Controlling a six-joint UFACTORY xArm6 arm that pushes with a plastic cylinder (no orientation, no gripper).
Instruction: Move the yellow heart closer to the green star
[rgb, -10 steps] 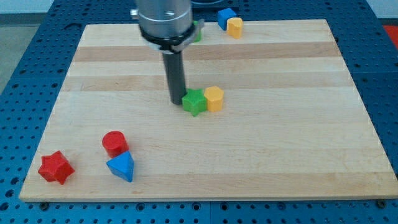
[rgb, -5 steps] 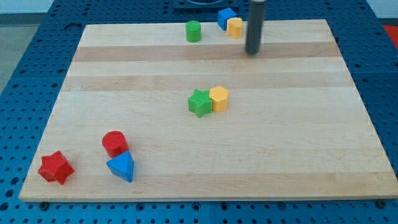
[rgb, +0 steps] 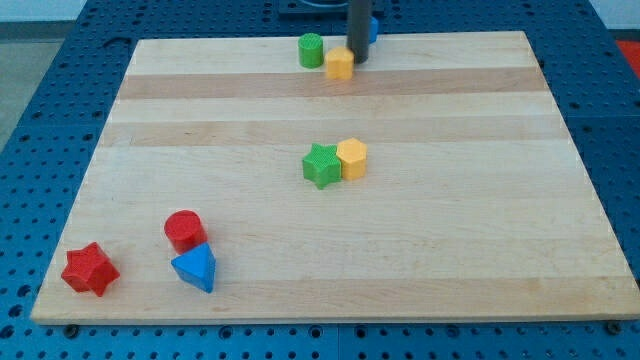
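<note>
The yellow heart (rgb: 340, 64) lies near the view's top, just right of a green cylinder (rgb: 311, 49). My tip (rgb: 357, 66) stands right against the heart's right side. The green star (rgb: 321, 165) sits at the board's middle, touching a yellow hexagonal block (rgb: 352, 158) on its right. The heart is well above the star in the view.
A blue block (rgb: 371, 26) at the top edge is mostly hidden behind the rod. A red cylinder (rgb: 184, 230), a blue triangular block (rgb: 194, 267) and a red star (rgb: 89, 268) sit at the bottom left. The wooden board (rgb: 480, 220) lies on a blue perforated table.
The rod swung from beside the green star up to the top right, then moved left. The yellow heart has slid left and slightly down, away from the blue block and toward the green cylinder.
</note>
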